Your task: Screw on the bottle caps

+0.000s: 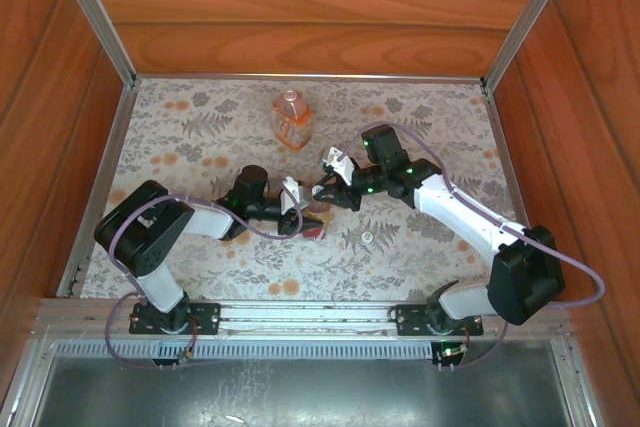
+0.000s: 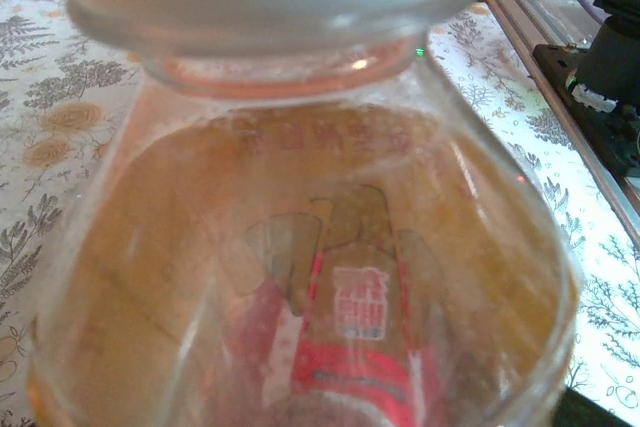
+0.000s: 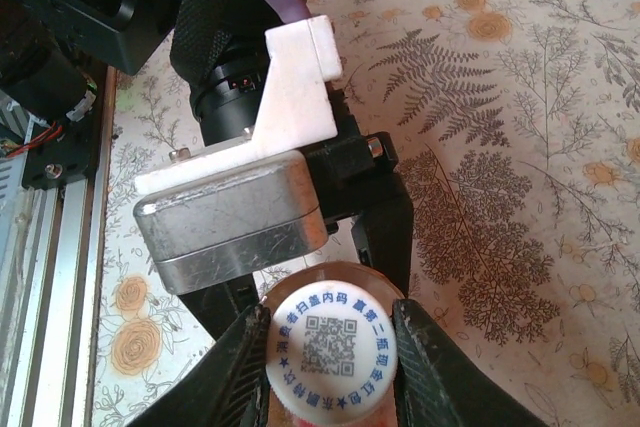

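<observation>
Where the two arms meet over the middle of the floral-patterned surface (image 1: 200,147), the right claw (image 3: 330,362) is closed on a round white cap printed with a blue square code (image 3: 330,345), one black finger pressed to each side of it. The cap sits on the neck of a clear plastic bottle of amber liquid with a red label (image 2: 300,297), seen at close range from the left wrist. The left claw (image 1: 302,215) reaches to that bottle from the opposite side; whether it grips cannot be told. A second clear plastic bottle of orange liquid (image 1: 290,117) stands upright, well apart toward the far edge. A tiny whitish round cap (image 1: 368,238) lies loose on the surface, nearer the front and just right of the claws.
</observation>
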Available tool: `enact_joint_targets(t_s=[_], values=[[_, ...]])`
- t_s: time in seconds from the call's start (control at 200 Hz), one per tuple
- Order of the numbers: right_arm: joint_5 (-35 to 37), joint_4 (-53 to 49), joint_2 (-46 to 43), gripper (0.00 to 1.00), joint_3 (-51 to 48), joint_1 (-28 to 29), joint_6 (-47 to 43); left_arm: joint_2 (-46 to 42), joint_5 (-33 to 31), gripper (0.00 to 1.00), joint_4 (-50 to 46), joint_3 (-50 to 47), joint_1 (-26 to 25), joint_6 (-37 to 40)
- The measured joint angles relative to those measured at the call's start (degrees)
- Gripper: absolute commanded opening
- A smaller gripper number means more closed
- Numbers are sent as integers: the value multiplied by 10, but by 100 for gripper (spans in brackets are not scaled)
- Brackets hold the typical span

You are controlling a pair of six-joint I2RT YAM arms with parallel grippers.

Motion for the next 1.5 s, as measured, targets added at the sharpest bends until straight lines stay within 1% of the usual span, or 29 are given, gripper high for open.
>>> enact_joint_targets(t_s=[0.04, 0.065, 0.115, 0.27, 0.495, 0.665, 0.72, 0.785, 0.825, 0.924, 0.974, 1.054, 1.089, 1.154, 1.259, 1.299, 1.359, 1.399, 1.469, 1.499], values=[[0, 0, 0, 27, 0, 0, 0, 0, 2, 70, 0, 0, 0, -3], [0, 0, -1, 25, 0, 0, 0, 0, 3, 72, 0, 0, 0, -5], [-2, -3, -3, 24, -1, 0, -2, 0, 5, 75, -2, 0, 0, -12], [-25, -12, -22, 24, -6, -8, -20, -10, 17, 75, -17, 0, 0, -23], [-73, -13, -50, 24, -6, -20, -35, -45, 30, 68, -24, 0, -5, -34], [-82, -10, -49, 24, -7, -21, -30, -50, 25, 57, -28, -2, -8, -36], [-81, -3, -48, 24, -10, -22, -18, -52, 19, 54, -29, -4, -8, -36], [-75, 15, -50, 25, -22, -22, 7, -55, 5, 47, -31, -7, -9, -36], [-66, 31, -53, 19, -33, -22, 29, -58, -11, 46, -35, -11, -9, -37], [-22, 69, -72, 17, -64, -20, 109, -64, -52, 46, -43, -17, -13, -36], [10, 80, -83, 13, -74, -16, 155, -68, -82, 46, -45, -18, -17, -33], [62, 92, -97, 12, -84, -6, 227, -74, -134, 46, -47, -18, -27, -26], [91, 92, -101, 7, -85, 0, 259, -76, -163, 46, -47, -17, -33, -20], [148, 89, -103, 3, -84, 12, 321, -74, -225, 46, -50, -11, -48, -2], [241, 64, -103, 1, -76, 27, 429, -50, -341, 46, -57, 18, -83, 45], [272, 50, -103, 4, -70, 31, 469, -39, -378, 46, -58, 31, -95, 60], [298, 36, -104, 12, -65, 31, 509, -30, -414, 46, -57, 43, -105, 76], [309, 30, -106, 22, -63, 31, 529, -28, -430, 46, -57, 47, -110, 84], [320, 23, -111, 43, -59, 33, 542, -28, -444, 46, -51, 47, -113, 91], [325, 20, -113, 56, -58, 34, 541, -29, -447, 46, -47, 46, -113, 92]])
